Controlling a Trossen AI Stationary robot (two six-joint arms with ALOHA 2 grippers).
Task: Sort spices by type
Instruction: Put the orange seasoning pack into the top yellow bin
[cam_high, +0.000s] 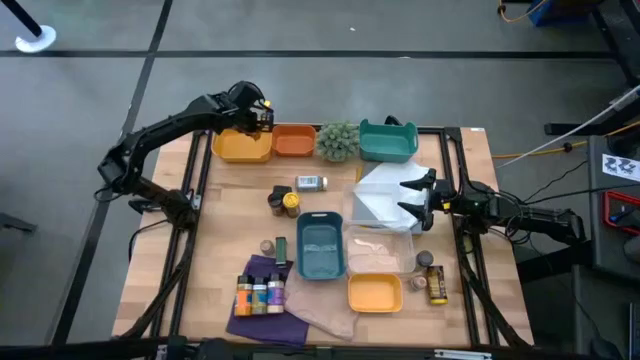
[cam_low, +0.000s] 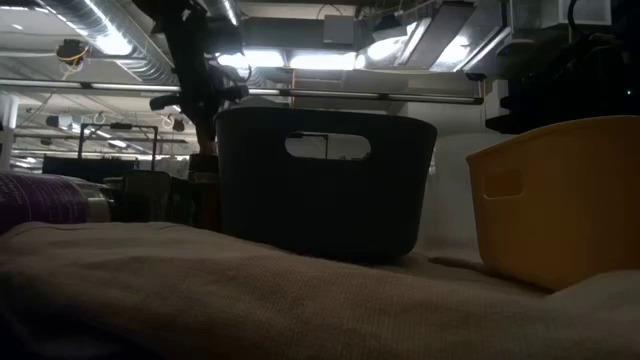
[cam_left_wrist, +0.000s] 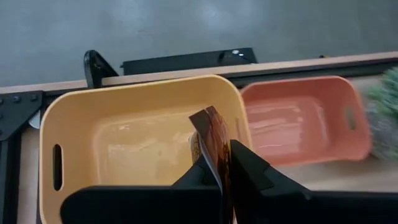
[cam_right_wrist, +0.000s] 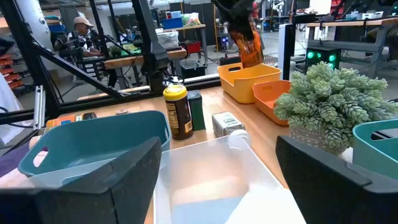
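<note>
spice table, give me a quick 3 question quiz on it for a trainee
1. True or false: the left gripper is shut on a packet above the yellow tray at the table's far left.
2. Which stands between the orange tray and the teal tray along the far edge?
A. a white bin
B. the green spiky plant
C. a purple cloth
3. Fill in: the right gripper hovers with fingers ____ over the clear bin.

Key
1. true
2. B
3. open
</note>
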